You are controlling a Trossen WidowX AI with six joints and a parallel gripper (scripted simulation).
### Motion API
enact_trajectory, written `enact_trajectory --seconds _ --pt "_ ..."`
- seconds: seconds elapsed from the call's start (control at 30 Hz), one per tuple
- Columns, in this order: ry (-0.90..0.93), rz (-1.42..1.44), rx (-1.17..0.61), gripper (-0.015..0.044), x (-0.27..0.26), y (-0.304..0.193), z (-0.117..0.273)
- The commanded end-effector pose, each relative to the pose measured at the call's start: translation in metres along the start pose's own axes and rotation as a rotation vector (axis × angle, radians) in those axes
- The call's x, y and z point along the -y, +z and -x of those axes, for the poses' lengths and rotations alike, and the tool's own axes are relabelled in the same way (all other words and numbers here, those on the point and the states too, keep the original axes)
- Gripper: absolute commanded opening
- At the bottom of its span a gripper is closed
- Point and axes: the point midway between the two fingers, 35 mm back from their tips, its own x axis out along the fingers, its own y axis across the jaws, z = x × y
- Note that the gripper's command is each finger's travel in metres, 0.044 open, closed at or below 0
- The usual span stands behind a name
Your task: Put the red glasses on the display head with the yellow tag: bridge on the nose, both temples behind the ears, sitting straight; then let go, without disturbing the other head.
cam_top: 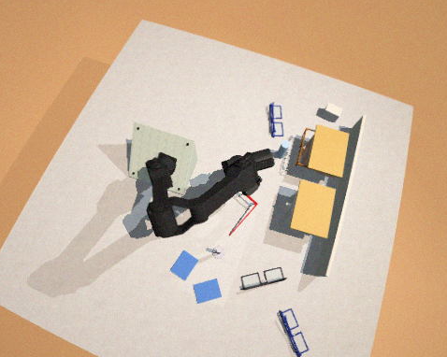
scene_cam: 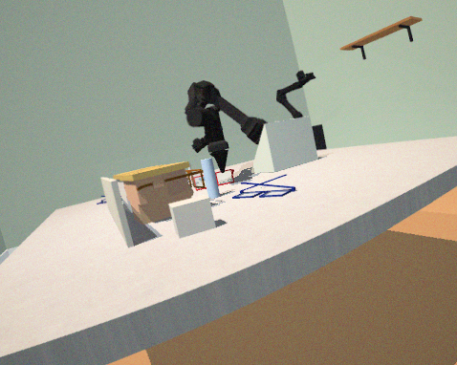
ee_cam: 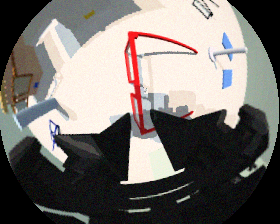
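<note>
The red glasses [cam_top: 256, 204] [scene_cam: 231, 176] [ee_cam: 133, 36] stand on the table with both temples spread. My gripper [scene_cam: 223, 171] [ee_cam: 140, 113] points down, partly open and empty. In the wrist view its fingertips overlap the near end of the front frame, one tip on each side; their height above it is hard to tell. The arm hides the fingertips in the top view. The bare head [cam_top: 313, 208] stands beside the other head [cam_top: 329, 150], which wears brown glasses [cam_top: 303, 147]. A small yellow tag [ee_cam: 89, 14] shows in the wrist view; a blue tag [ee_cam: 36, 85] is near the brown glasses.
A light blue cylinder [cam_top: 284, 149] [scene_cam: 209, 178] [ee_cam: 37, 112] stands upright before the head with glasses. Blue glasses [cam_top: 272, 118] and a white block [cam_top: 332, 110] [scene_cam: 192, 219] are nearby. Black glasses [cam_top: 263, 287], blue squares [cam_top: 184, 264] [cam_top: 208, 291] and a small stand [cam_top: 217, 251] lie to the other side.
</note>
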Motion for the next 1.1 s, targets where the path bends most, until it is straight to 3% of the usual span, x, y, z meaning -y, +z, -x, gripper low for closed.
enact_trajectory --seconds 0.0,0.4,0.47,0.9,1.07 --pt "-0.008 0.008 0.0 0.014 0.002 -0.002 -0.009" --pt "-0.01 0.007 0.0 0.014 0.003 -0.003 -0.021" --pt "-0.005 0.0 0.0 0.0087 0.002 -0.001 -0.018" --pt "-0.005 0.0 0.0 0.0001 0.002 -0.001 -0.018" --pt "-0.005 0.0 0.0 0.0 0.002 -0.001 -0.018"
